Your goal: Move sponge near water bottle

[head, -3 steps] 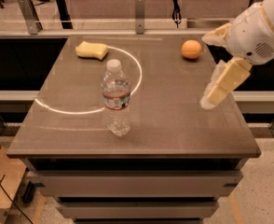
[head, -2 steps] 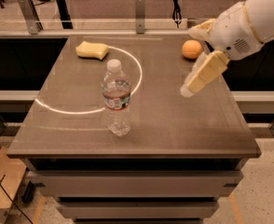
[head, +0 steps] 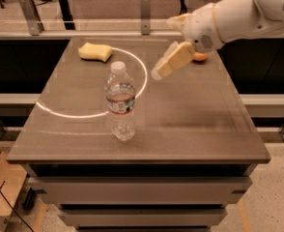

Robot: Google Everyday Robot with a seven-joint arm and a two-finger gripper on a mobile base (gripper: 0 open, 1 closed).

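The pale yellow sponge [head: 95, 51] lies flat at the table's far left corner. The clear water bottle [head: 120, 104], with a white cap and reddish label, stands upright left of the table's middle, toward the front. My gripper [head: 164, 47] hangs above the far middle of the table, to the right of the sponge and well apart from it. It is open and empty, with one tan finger [head: 172, 61] slanting down to the left. The white arm reaches in from the upper right.
A round orange fruit [head: 201, 57] sits at the far right of the brown table [head: 195, 129], partly hidden behind my gripper. A bright curved line of light runs across the tabletop around the bottle. Metal rails and posts stand behind the table.
My gripper has moved left and toward the far side of the table, from the right edge toward the sponge. The sponge, bottle and orange have not moved.
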